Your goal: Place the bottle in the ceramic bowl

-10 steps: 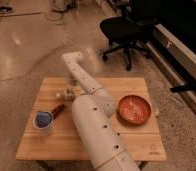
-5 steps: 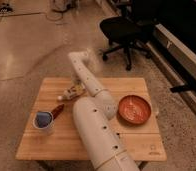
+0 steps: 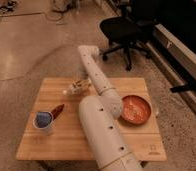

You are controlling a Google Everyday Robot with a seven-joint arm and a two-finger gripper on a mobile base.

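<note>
Gripper, above the far-left part of the table, is drifting toward 3 o'clock from its earlier spot. The bottle beside it is shifting likewise, and the arm's elbow is swinging toward 2 o'clock.

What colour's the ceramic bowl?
Orange-red ceramic bowl, camera view; tool left of it, by the bottle.

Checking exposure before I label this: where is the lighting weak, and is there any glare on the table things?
Camera view: warm, dim light; the upper right behind the chair is nearly black. The table is evenly lit, no strong glare on the bowl. The gripper, over the table's far side beside the bottle, is lit.
</note>
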